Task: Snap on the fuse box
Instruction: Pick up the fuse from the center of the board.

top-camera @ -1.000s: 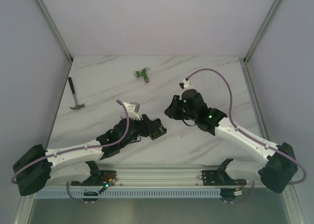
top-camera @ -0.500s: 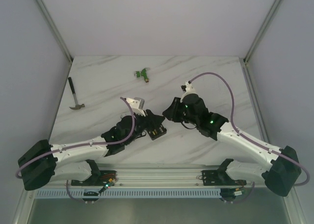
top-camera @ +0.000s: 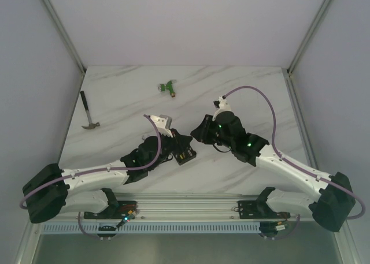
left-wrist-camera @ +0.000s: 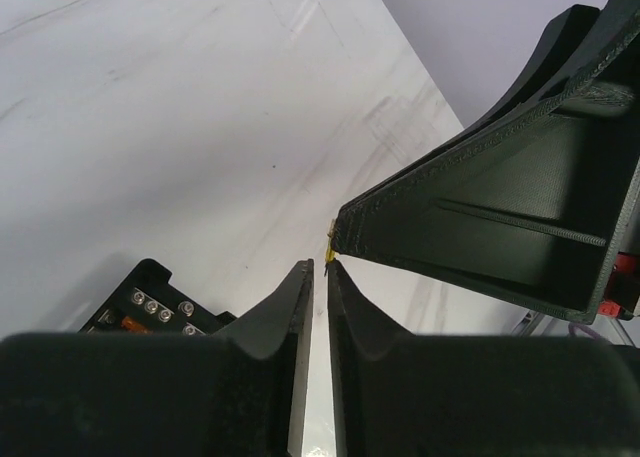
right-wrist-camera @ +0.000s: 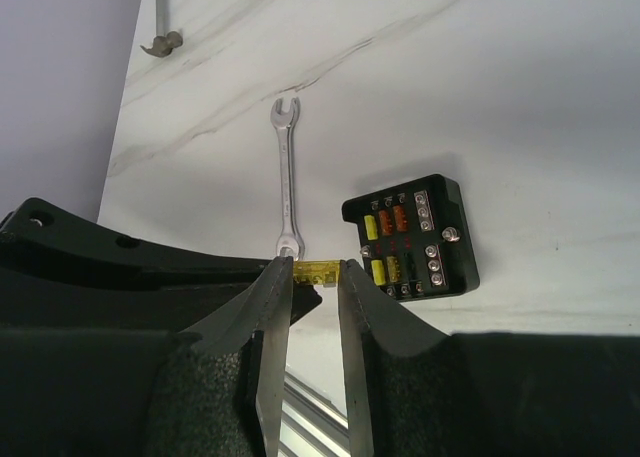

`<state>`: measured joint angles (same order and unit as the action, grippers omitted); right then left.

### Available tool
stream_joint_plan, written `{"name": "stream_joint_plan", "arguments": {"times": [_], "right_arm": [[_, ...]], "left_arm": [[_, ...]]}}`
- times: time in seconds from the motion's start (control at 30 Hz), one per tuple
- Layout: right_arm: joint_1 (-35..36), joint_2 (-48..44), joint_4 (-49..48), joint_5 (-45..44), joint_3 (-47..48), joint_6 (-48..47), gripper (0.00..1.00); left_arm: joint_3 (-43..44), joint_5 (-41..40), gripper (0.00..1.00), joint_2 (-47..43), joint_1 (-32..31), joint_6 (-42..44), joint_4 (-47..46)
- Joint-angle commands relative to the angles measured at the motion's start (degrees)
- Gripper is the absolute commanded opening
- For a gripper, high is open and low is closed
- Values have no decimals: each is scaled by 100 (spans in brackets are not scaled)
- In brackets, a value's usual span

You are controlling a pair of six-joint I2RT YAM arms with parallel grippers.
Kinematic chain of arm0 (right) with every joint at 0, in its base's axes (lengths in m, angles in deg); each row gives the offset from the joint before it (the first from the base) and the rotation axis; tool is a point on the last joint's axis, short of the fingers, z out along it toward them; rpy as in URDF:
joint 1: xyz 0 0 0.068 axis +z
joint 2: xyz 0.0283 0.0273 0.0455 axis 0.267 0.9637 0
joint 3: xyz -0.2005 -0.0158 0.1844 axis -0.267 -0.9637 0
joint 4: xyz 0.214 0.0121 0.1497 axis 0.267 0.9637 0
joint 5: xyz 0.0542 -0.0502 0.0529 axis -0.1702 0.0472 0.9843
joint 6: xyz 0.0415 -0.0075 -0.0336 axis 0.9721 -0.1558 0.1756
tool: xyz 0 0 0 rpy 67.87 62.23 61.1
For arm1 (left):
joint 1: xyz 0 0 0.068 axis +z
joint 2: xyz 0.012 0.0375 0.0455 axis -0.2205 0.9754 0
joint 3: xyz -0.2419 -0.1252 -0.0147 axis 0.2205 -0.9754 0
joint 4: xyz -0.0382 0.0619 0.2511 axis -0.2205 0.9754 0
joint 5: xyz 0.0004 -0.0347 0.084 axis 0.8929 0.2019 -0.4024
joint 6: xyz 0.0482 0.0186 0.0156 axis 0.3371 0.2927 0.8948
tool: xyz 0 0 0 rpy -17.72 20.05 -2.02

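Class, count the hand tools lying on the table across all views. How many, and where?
2. A hammer lies near the table's left edge; a wrench lies beside the fuse box, on its left in the right wrist view. The arms may hide others.

The left arm [top-camera: 98, 173] and right arm [top-camera: 289, 166] both reach inward, tips nearly meeting; the left gripper [left-wrist-camera: 318, 267] has its fingers almost together, only a hairline gap between. The right gripper [right-wrist-camera: 316, 277] pinches a yellow fuse [right-wrist-camera: 312, 270] at its fingertips, just beside the left gripper's tip.
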<state>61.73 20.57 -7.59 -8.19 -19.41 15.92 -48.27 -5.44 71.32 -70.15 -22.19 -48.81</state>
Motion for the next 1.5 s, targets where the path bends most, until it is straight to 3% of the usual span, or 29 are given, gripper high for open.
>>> {"name": "stream_joint_plan", "arguments": {"times": [0.0,0.23,0.47,0.63,0.8,1.0,1.47], "right_arm": [[43,-127,-206,6,-85,51,26],[43,-118,-228,66,-41,-70,33],[-40,-188,-234,188,30,-309,46],[-302,-349,-121,543,91,-1232,51],[-783,-527,17,2055,152,-2882,50],[-842,-536,502,3390,465,-4477,51],[-862,-366,1037,5281,830,-5600,49]], "left_arm": [[101,-131,17,-62,-17,120,-94],[71,-307,5,-256,-16,217,206],[35,-274,1,-422,20,330,438],[-67,38,0,-614,179,379,592],[-217,1152,0,-1022,548,570,730],[-106,2306,0,-1460,729,1086,1097],[198,3756,0,-1688,744,1426,1235]]}}
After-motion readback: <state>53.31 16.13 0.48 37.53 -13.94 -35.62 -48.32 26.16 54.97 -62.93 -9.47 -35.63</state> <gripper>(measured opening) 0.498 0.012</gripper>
